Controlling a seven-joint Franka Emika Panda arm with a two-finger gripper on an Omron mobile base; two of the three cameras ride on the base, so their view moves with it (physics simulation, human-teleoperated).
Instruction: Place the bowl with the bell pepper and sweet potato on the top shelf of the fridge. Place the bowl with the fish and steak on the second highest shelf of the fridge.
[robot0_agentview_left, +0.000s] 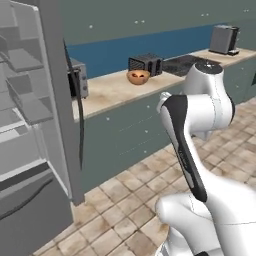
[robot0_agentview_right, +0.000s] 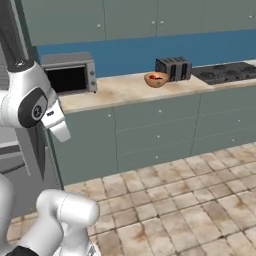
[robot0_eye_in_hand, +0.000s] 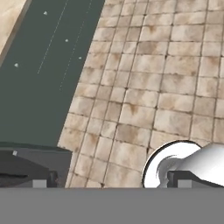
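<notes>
A brown bowl (robot0_agentview_left: 138, 76) (robot0_agentview_right: 156, 79) sits on the beige counter beside the toaster. Something reddish lies in it, too small to name. The fridge (robot0_agentview_left: 30, 105) stands open at the left, with its grey shelves and its door edge (robot0_agentview_left: 60, 100) showing. My gripper (robot0_eye_in_hand: 113, 183) hangs over the tiled floor in front of the cabinets, far from the bowl. Its fingertips (robot0_eye_in_hand: 41, 183) are spread wide apart with nothing between them. The arm (robot0_agentview_left: 187, 150) is folded up close to the base.
A microwave (robot0_agentview_right: 70, 74) stands on the counter (robot0_agentview_right: 125, 90) next to the fridge. Along the counter follow a toaster (robot0_agentview_right: 173, 68), a stove top (robot0_agentview_right: 225, 72) and a grey appliance (robot0_agentview_left: 223, 39). Green cabinet fronts (robot0_agentview_right: 155, 130) run below, with tiled floor (robot0_agentview_right: 190, 200) before them.
</notes>
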